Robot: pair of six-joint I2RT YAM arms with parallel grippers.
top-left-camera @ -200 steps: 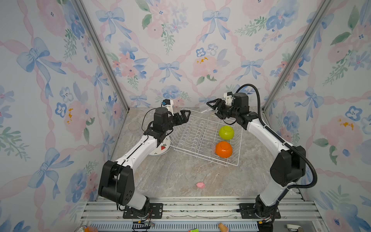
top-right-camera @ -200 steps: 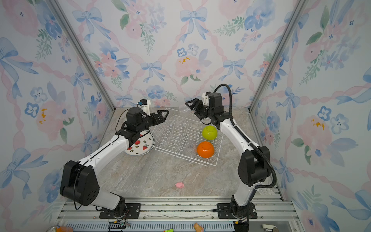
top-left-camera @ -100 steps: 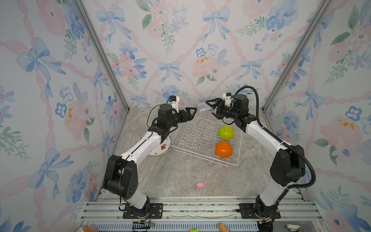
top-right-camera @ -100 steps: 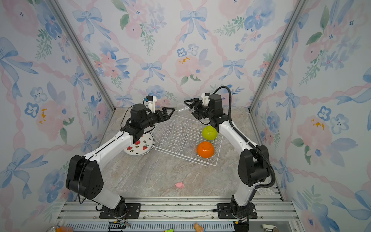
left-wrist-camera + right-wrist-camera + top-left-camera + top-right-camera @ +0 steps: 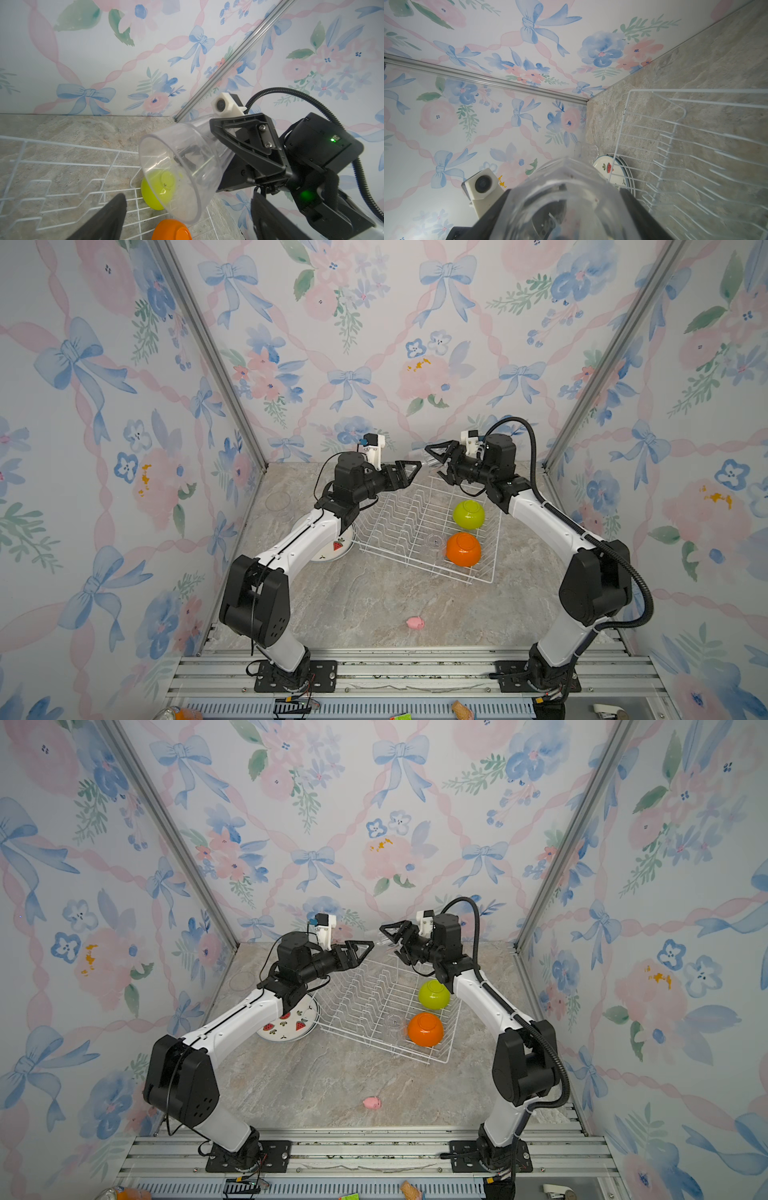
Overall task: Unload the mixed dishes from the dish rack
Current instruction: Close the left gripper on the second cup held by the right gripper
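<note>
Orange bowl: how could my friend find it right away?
Find the white wire dish rack on the marble table. In both top views, two bowls sit at its right end. The orange bowl is the nearer one, just in front of the lime-green bowl, and the only orange dish.

A: Bowls?
B: The lime-green bowl [image 5: 468,514] and orange bowl [image 5: 463,548], both upside down in the white wire dish rack [image 5: 409,526]; a clear glass [image 5: 434,540] beside the orange.
A: Rest?
B: The fruit-print plates [image 5: 286,1027] stacked on the bench [image 5: 374,605] just left; a second glass [image 5: 178,166] sideways in the right claw [image 5: 435,464].
</note>
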